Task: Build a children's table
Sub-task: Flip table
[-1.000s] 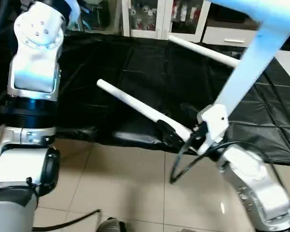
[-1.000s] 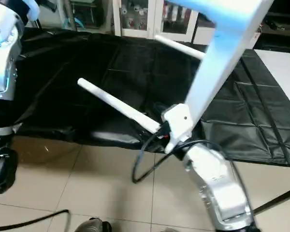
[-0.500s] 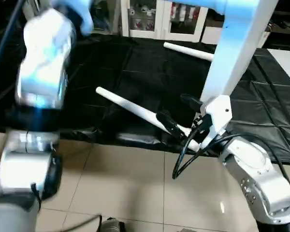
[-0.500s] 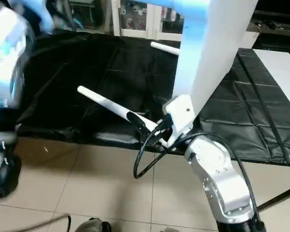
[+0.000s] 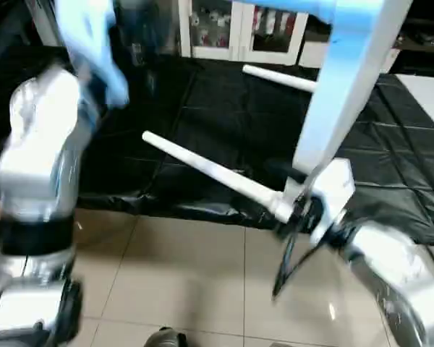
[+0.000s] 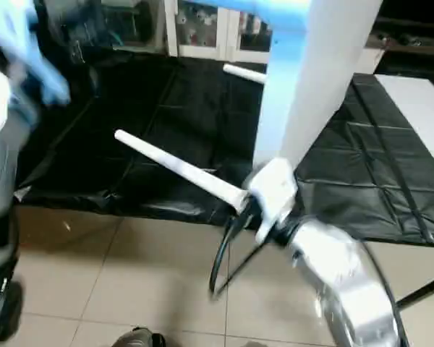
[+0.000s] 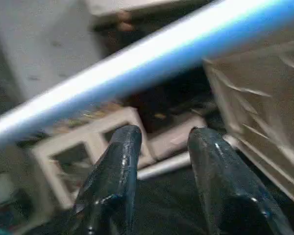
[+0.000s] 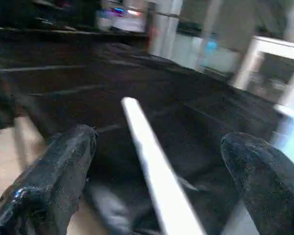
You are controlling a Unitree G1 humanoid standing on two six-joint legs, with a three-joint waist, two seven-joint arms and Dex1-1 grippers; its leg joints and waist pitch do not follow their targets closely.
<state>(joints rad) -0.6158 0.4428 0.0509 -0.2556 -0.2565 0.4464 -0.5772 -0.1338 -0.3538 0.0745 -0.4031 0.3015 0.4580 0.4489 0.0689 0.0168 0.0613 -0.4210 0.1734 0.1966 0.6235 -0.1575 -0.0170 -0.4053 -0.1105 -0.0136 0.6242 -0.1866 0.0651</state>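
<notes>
Right jaws (image 8: 157, 181) gaping wide, nothing clamped. Long white tapered round plastic leg (image 8: 154, 166) runs straight out between the two black fingers (image 8: 54, 181), clear of both pads; its blunt far tip points away from the jaws. In the head views the near, thicker end of this leg (image 5: 217, 172) sits just at the right jaws (image 5: 298, 211), still inside the front edge of the black-covered tabletop (image 5: 202, 108). The rest of the leg slants up and away to the robot's left, lying on the black cover.

Directly above the right jaws: a broad white-blue slab, probably the large white plastic rectangular top of the children's table (image 5: 340, 79), rising steeply towards the upper edge of view. Whether it rests on the right wrist housing I cannot tell; blur is heavy there.

Left jaws (image 7: 159, 142) part open, both fingers (image 7: 120, 161) bare, gripping nothing. Beyond their tips a pale blue-white bar crosses at a slant, well clear of them. Left forearm (image 5: 40, 173) raised at the robot's left, smeared by motion.

Farther out, beyond both jaws: second white round leg (image 5: 278, 77) lying on the black cover near its back edge. Behind that, white glass-door cabinet (image 5: 235, 29) against the far wall.
</notes>
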